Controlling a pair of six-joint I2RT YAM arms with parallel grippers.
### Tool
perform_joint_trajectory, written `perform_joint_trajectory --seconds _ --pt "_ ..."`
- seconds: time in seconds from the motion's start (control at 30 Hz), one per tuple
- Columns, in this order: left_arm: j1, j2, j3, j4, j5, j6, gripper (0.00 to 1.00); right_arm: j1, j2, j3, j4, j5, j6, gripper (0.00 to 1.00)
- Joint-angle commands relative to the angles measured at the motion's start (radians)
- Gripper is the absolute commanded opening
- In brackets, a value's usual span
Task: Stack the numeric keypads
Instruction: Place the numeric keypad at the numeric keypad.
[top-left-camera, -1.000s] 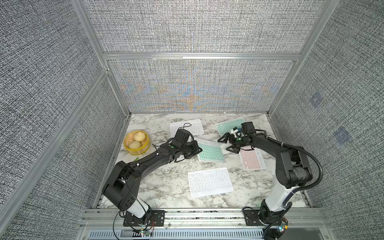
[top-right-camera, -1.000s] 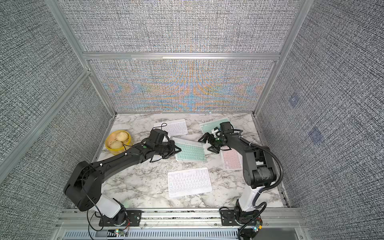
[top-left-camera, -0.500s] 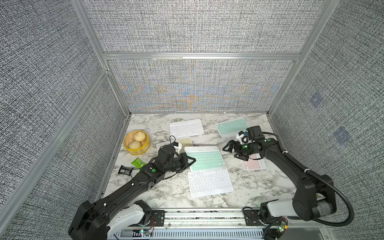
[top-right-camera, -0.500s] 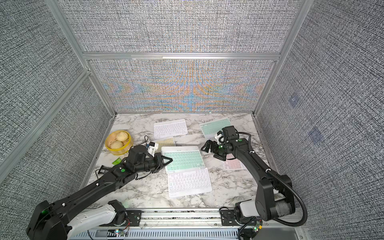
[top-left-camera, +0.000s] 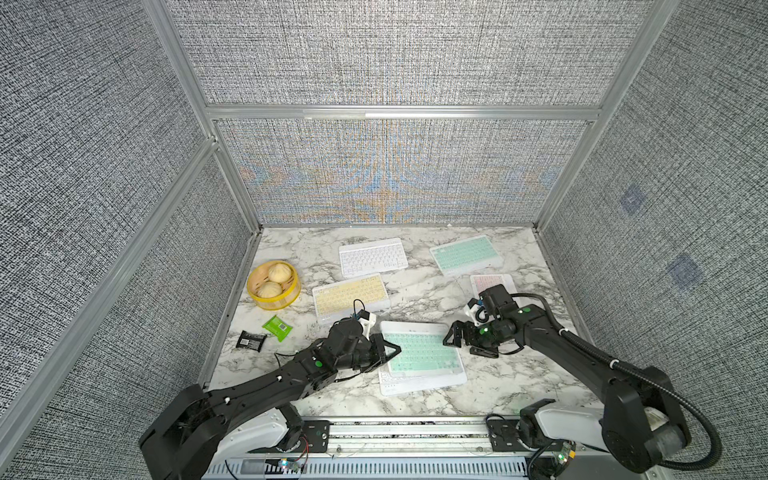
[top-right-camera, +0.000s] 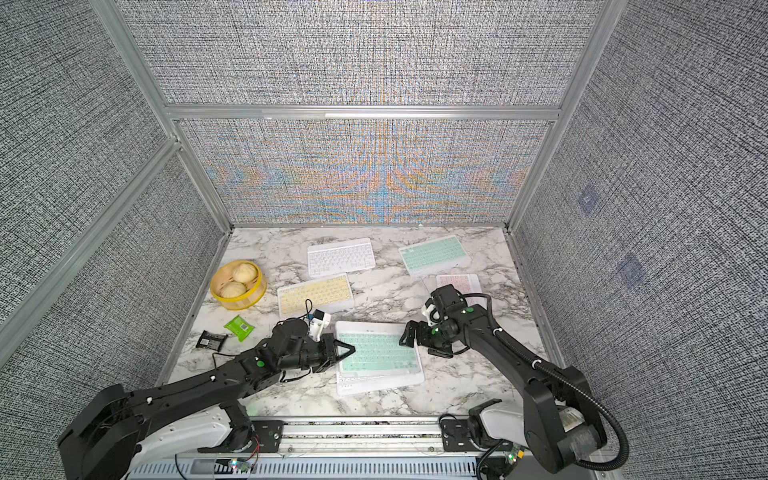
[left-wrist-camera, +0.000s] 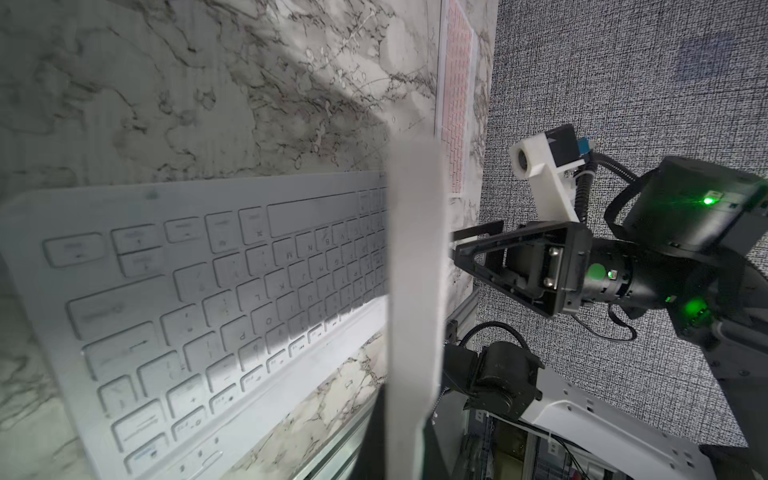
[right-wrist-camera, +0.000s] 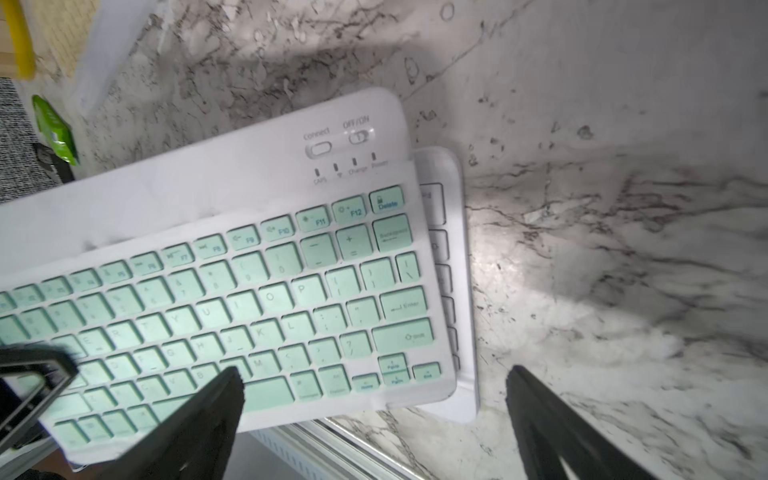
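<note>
Mint keypad (top-left-camera: 419, 351) lower centre in both top views, askew over a white keypad (top-left-camera: 428, 381) on the marble table (top-left-camera: 415, 299); left gripper (top-left-camera: 395, 353) pinched shut on its left edge; right gripper (top-left-camera: 459, 338) spread wide just beside its right edge, holding nothing; left wrist view: mint keypad (left-wrist-camera: 413, 291) edge-on down the middle, white keypad (left-wrist-camera: 208, 291) behind, left of centre; right wrist view: mint keypad (right-wrist-camera: 228, 299) centre-left, white keypad (right-wrist-camera: 453, 291) peeking out at its right, black fingers (right-wrist-camera: 199, 424) apart along the bottom
</note>
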Motion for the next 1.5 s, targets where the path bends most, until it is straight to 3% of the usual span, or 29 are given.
perform_joint_trajectory --seconds 0.0,0.3,0.4,0.6,0.73,1.0,1.23,1.47 --pt "-0.015 0.032 -0.007 0.169 0.009 -0.005 0.0 0.01 0.008 -0.025 0.046 0.019 0.013 0.99" --pt "-0.044 0.055 -0.042 0.126 -0.007 -0.021 0.0 0.026 0.054 -0.071 0.093 0.027 0.018 0.99" --pt "-0.052 0.043 -0.053 0.08 -0.031 -0.022 0.04 0.036 0.066 -0.076 0.106 0.025 0.021 0.99" --pt "-0.057 0.005 -0.067 -0.007 -0.079 -0.029 0.37 0.064 0.096 -0.069 0.111 0.031 0.025 0.99" --pt "-0.058 -0.049 -0.086 -0.063 -0.126 -0.042 0.51 0.085 0.101 -0.061 0.107 0.039 0.031 0.99" --pt "-0.058 -0.132 -0.082 -0.211 -0.225 -0.054 0.62 0.123 0.11 -0.051 0.065 0.066 0.058 0.99" --pt "-0.058 -0.103 -0.035 -0.33 -0.262 -0.073 0.69 0.143 0.1 -0.05 0.054 0.074 0.077 0.99" --pt "-0.065 -0.078 0.046 -0.546 -0.298 -0.078 0.83 0.172 0.114 -0.039 0.035 0.098 0.086 0.99"
